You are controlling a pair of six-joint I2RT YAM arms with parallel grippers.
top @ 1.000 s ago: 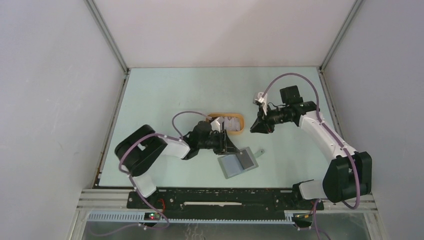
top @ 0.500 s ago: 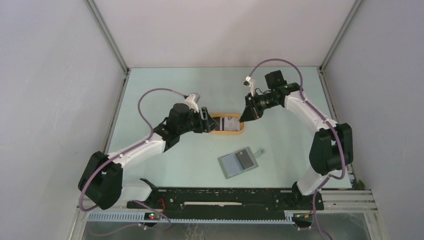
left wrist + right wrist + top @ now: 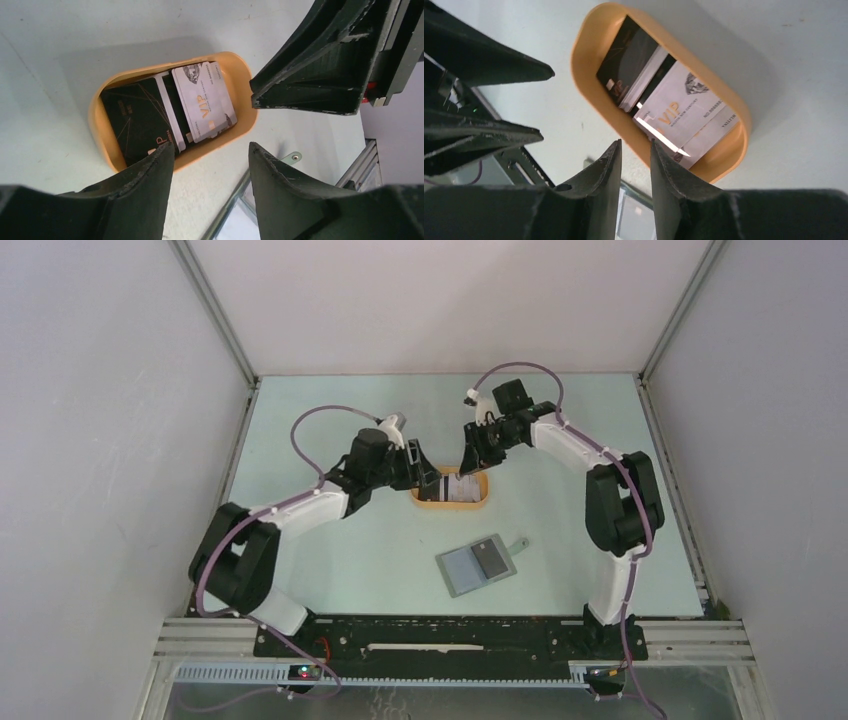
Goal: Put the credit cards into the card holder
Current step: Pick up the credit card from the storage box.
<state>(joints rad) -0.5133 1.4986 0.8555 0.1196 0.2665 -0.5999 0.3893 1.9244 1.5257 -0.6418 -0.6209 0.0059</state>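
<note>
Progress early, by the look | credit cards (image 3: 170,112) in orange tray (image 3: 95,115), far centre | card holder (image 3: 477,567) open, nearer, one dark card (image 3: 489,558) on it | left claw (image 3: 210,150) open, right claw (image 3: 635,147) barely parted, both empty

On the pale flat table (image 3: 330,420), the orange oval plastic tray (image 3: 450,506) holds the thin overlapping plastic credit cards (image 3: 455,487), the left pincer (image 3: 420,477) at its left end, the right pincer (image 3: 467,466) over its back rim, and the flat grey fold-over card holder (image 3: 465,570) in front, nearer the arm bases.
</note>
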